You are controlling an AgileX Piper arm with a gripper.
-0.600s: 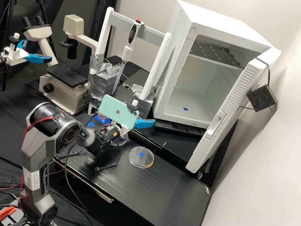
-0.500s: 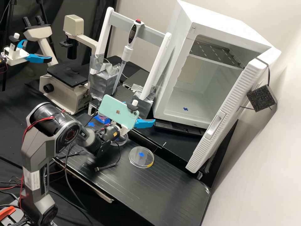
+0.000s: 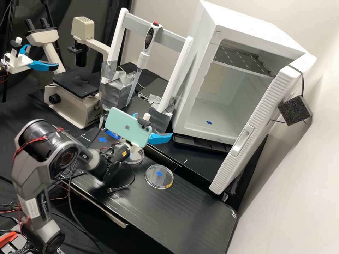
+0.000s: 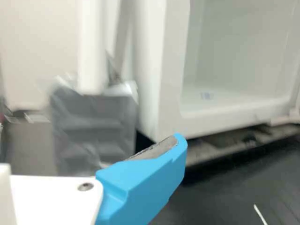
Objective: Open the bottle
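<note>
In the high view, from the left, a cream-coloured microscope with a flat black stage [image 3: 76,84] stands at the back of the black worktop [image 3: 197,215]. In front of it, the dark grey robot arm [image 3: 31,173] bends over the worktop. A blue tape cross [image 3: 102,139] lies beyond its wrist. A white frame with a grey crossbar [image 3: 178,70] stands behind, its feet wrapped in silver tape; a slim white pipette with a red button [image 3: 149,38] is upright against it, slightly tilted. A mint-green phone [image 3: 122,128] is fixed at the wrist. A clear round dish [image 3: 138,158] lies just past the wrist, partly hidden by the arm.

The white tool with two bright blue fingers [image 3: 154,123] is spread, nothing between its tips, above the worktop near the frame's right foot. Where the bottle is cannot be told. A clear, flat round dish with a yellow mark [image 3: 165,180] lies nearer the front. At right, a white cabinet [image 3: 202,131] stands with its ribbed door [image 3: 259,130] open.
</note>
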